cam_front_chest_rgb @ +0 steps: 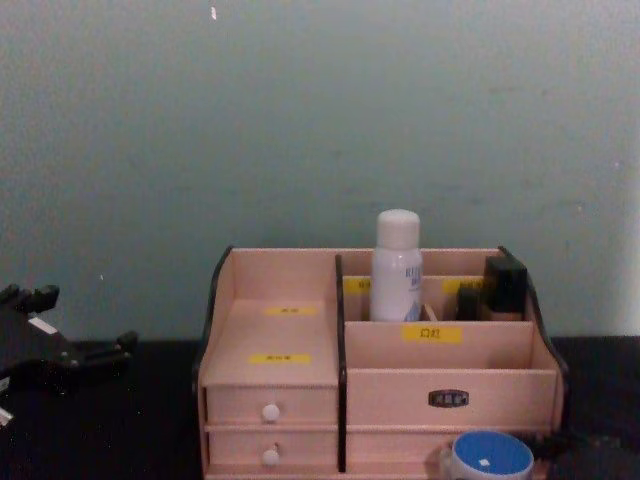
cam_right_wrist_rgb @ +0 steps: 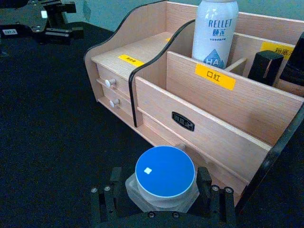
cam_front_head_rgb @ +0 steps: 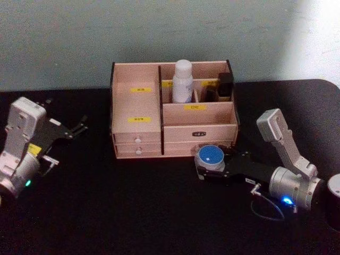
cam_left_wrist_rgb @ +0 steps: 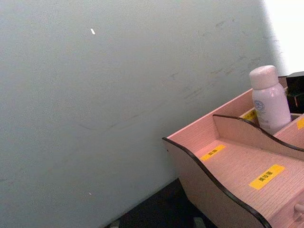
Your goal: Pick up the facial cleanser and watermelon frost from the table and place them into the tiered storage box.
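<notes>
The watermelon frost [cam_front_head_rgb: 209,155], a squat jar with a round blue lid, sits low in front of the tiered storage box [cam_front_head_rgb: 143,135], by its right drawers. My right gripper [cam_front_head_rgb: 208,166] is open around the jar [cam_right_wrist_rgb: 165,173], one finger [cam_right_wrist_rgb: 204,179] on each side. The jar also appears at the bottom of the chest view [cam_front_chest_rgb: 487,458]. The facial cleanser [cam_front_head_rgb: 182,79], a tall white bottle, stands upright in a rear compartment of the box [cam_right_wrist_rgb: 216,31] [cam_front_chest_rgb: 397,265] [cam_left_wrist_rgb: 270,97]. My left gripper [cam_front_head_rgb: 79,126] hangs open left of the box, away from both items.
A small dark bottle [cam_front_head_rgb: 226,87] stands in the box's rear right compartment. A dark round object [cam_front_head_rgb: 334,199] sits at the table's right edge behind my right arm. The black tabletop [cam_front_head_rgb: 133,212] stretches in front of the box, with a wall right behind it.
</notes>
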